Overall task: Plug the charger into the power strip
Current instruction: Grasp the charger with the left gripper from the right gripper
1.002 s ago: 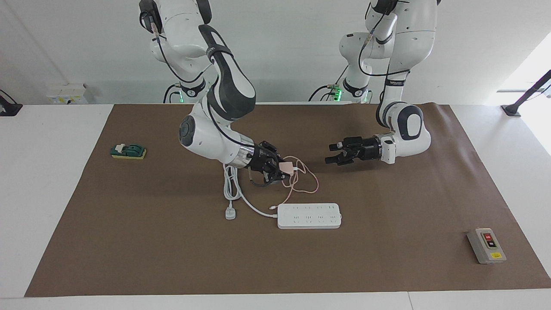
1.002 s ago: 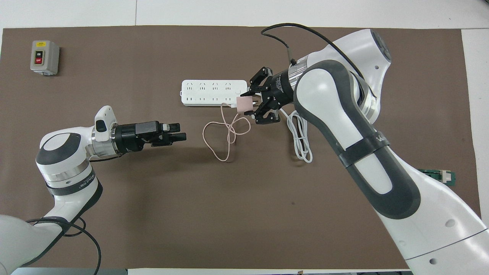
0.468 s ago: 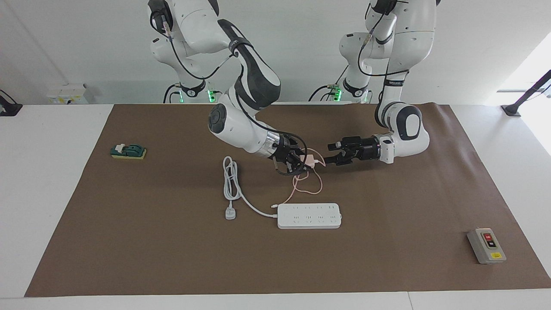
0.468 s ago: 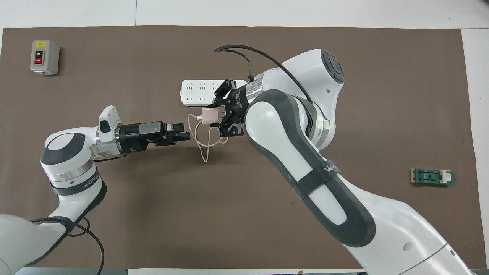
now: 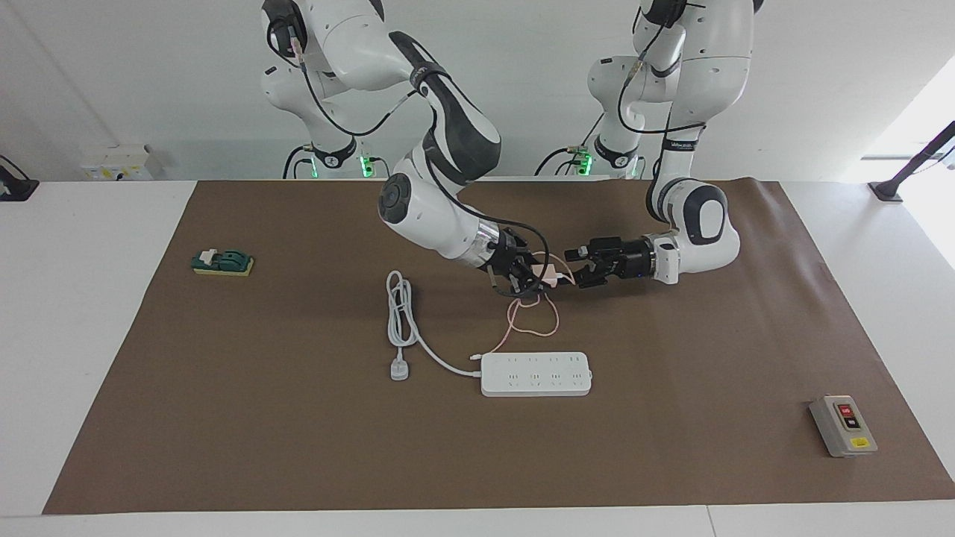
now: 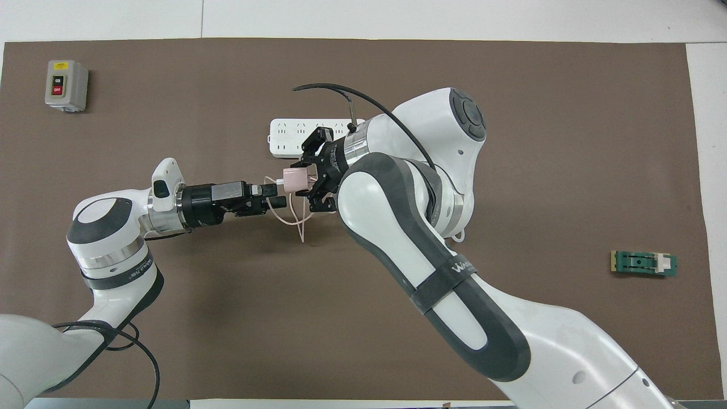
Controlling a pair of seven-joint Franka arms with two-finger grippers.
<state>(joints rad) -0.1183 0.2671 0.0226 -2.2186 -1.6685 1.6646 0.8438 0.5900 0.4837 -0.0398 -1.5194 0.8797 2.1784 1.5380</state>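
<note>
The right gripper, clamped on the pale-pink charger, has carried it from above the coiled white cord toward the left gripper. The charger now hangs in the air over the brown mat, its thin pink cable trailing down to the mat. The left gripper, jaws spread wide and holding nothing, has held still and now sits just beside the charger. This alignment suggests a handover is imminent. The power strip lies flat, farther from the robots than both grippers, all sockets unoccupied; insertion is not yet begun.
</note>
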